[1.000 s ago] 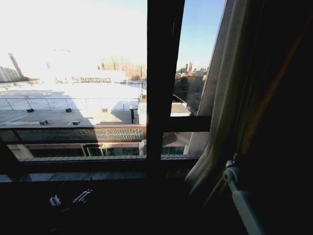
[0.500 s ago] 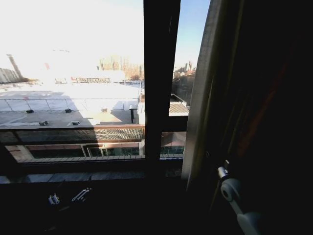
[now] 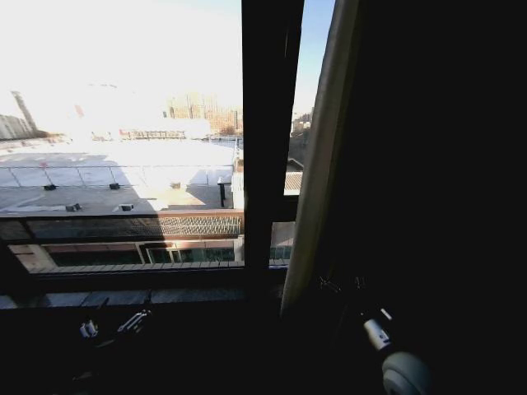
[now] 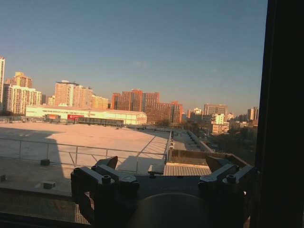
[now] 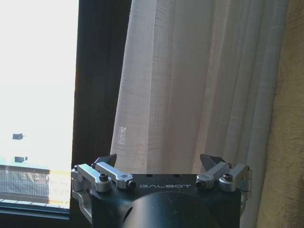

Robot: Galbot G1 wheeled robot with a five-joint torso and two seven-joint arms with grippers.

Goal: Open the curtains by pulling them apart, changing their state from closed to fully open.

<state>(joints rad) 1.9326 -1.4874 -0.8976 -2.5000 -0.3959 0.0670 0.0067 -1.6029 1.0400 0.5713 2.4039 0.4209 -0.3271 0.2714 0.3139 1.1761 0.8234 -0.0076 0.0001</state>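
Sheer curtain (image 5: 199, 80) looks light, limp and probably slippery, so bunched pleats near its free edge suit the right gripper (image 5: 159, 164), fingers spread wide, empty.

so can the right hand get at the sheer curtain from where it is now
Probably yes. The right hand is open and faces the sheer curtain, with nothing between its fingers and the pleats. The black window frame stands beside the fabric, not across it.
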